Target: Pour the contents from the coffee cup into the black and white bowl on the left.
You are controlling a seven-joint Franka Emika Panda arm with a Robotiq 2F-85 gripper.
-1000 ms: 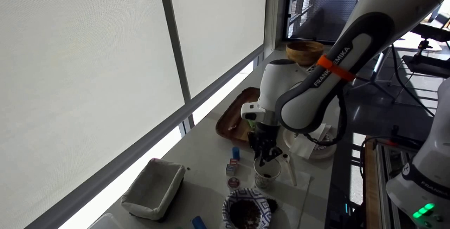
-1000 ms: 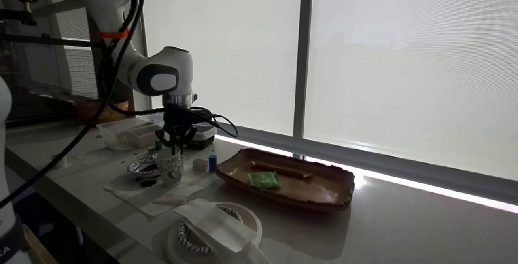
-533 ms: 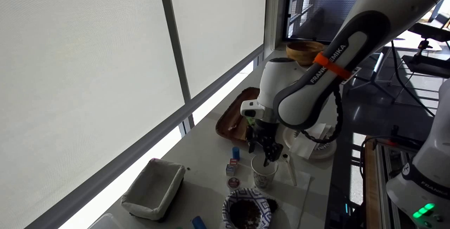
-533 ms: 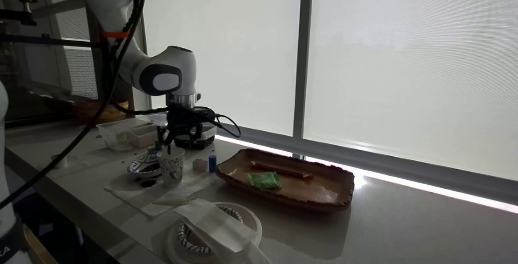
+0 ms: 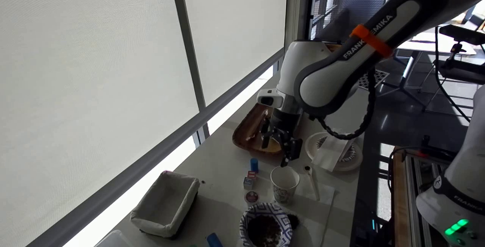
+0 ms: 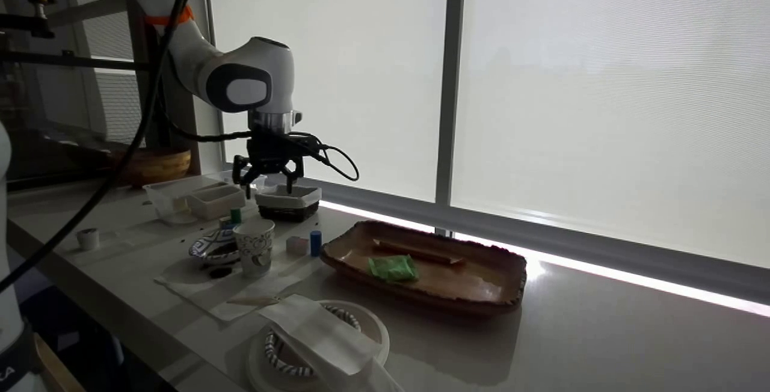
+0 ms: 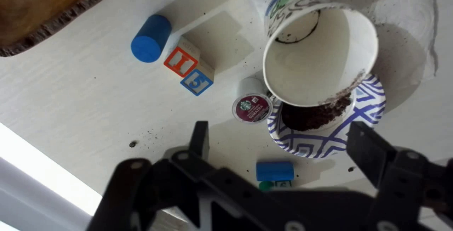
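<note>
The coffee cup (image 5: pixel 283 192), white with a grey swirl print, stands upright on the table in both exterior views. Looking into the cup (image 7: pixel 318 61) from the wrist, I see a bare white inside, a dark ring at the bottom and grounds along the rim. Beside it sits the blue and white bowl (image 5: pixel 247 216), holding dark brown grounds; the cup partly covers the bowl (image 7: pixel 315 142) in the wrist view. My gripper (image 6: pixel 269 192) hangs above the cup, touching nothing. Its fingers (image 7: pixel 200 139) are spread wide with nothing held between them.
A blue cylinder (image 7: pixel 151 39), two letter blocks (image 7: pixel 181 61) and a coffee pod (image 7: pixel 252 108) stand near the cup. A wooden tray (image 6: pixel 481 290) and a napkin-covered plate (image 6: pixel 379 326) lie to one side. A cloth-lined basket (image 5: pixel 140 216) is by the window.
The fingers were close together at the cup's rim, one inside it. They have spread apart and risen clear with the arm. The cup shifted slightly and stays standing.
</note>
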